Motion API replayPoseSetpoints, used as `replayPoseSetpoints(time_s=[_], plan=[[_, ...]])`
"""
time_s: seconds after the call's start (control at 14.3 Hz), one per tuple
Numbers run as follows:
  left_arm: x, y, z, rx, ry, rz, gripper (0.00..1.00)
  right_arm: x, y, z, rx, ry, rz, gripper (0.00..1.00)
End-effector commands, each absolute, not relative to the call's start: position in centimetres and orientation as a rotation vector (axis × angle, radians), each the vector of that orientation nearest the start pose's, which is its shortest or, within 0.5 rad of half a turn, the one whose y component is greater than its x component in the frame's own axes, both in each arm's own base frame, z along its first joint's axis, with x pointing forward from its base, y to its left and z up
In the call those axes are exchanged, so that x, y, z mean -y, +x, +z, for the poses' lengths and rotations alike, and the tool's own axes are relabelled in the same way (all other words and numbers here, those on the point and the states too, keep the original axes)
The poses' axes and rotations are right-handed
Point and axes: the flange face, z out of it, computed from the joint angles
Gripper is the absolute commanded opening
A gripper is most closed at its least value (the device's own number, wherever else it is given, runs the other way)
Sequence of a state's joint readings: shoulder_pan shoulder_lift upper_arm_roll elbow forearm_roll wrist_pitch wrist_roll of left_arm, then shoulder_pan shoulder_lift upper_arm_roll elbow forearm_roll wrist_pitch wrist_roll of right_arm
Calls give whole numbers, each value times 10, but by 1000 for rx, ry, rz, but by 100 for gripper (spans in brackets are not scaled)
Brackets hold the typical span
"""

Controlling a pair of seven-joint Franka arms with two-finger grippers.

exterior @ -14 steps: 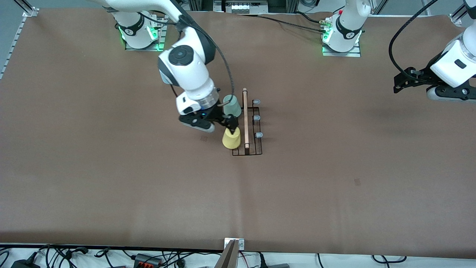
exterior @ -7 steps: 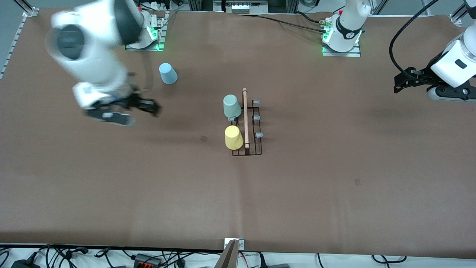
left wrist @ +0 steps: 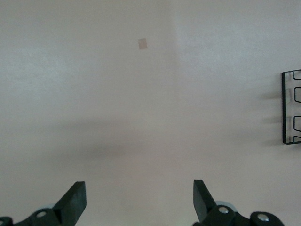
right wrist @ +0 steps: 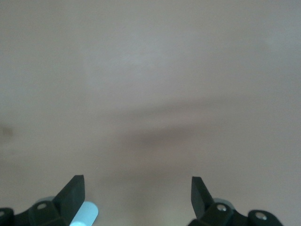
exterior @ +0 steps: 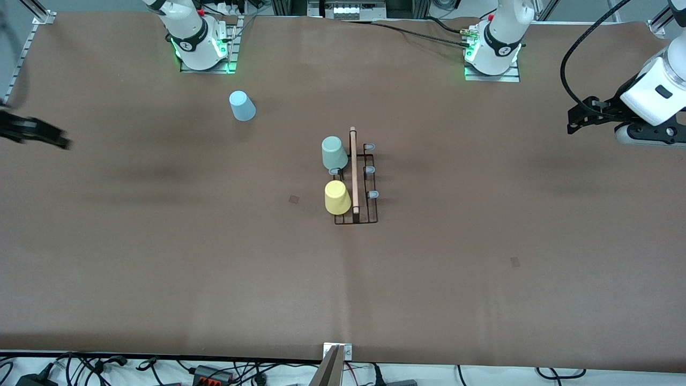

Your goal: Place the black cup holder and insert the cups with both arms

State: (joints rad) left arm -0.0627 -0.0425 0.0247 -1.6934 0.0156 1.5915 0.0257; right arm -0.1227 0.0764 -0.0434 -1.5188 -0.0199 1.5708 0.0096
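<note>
The black cup holder [exterior: 362, 185] stands mid-table with its wooden rod handle on top. The mint green cup [exterior: 334, 153] and the yellow cup [exterior: 337, 197] sit upside down on its prongs, on the side toward the right arm's end. The light blue cup [exterior: 242, 105] stands upside down on the table near the right arm's base, farther from the front camera than the holder. My right gripper [exterior: 33, 133] is open and empty [right wrist: 137, 195] over the table's edge at its own end. My left gripper [exterior: 580, 115] waits open and empty [left wrist: 138, 200]; the holder's edge [left wrist: 291, 107] shows in its view.
Three grey-tipped prongs [exterior: 370, 170] on the holder's side toward the left arm's end are bare. Both arm bases [exterior: 199, 45] [exterior: 496, 51] stand along the table's edge farthest from the front camera. Cables lie past the table's front edge [exterior: 214, 370].
My right gripper let go of the yellow cup on the holder and swung away to its own end of the table. The blue cup came into sight. The left arm has not moved.
</note>
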Motion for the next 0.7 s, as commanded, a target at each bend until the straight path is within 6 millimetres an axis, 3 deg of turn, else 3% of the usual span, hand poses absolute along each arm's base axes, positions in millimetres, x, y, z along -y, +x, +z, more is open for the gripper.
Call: replayPoseSetpoints(time_s=[0.0, 0.14, 0.35, 0.63], plan=[[21, 539, 599, -94, -3144, 94, 100, 105, 551, 638, -298, -3141, 16, 100], [21, 539, 598, -94, -3144, 97, 100, 69, 537, 633, -236, -3130, 231, 100], [23, 538, 599, -99, -3143, 97, 100, 63, 546, 630, -215, -3148, 148, 100], [23, 538, 599, -99, -3143, 97, 100, 56, 551, 612, -170, -3152, 74, 100]])
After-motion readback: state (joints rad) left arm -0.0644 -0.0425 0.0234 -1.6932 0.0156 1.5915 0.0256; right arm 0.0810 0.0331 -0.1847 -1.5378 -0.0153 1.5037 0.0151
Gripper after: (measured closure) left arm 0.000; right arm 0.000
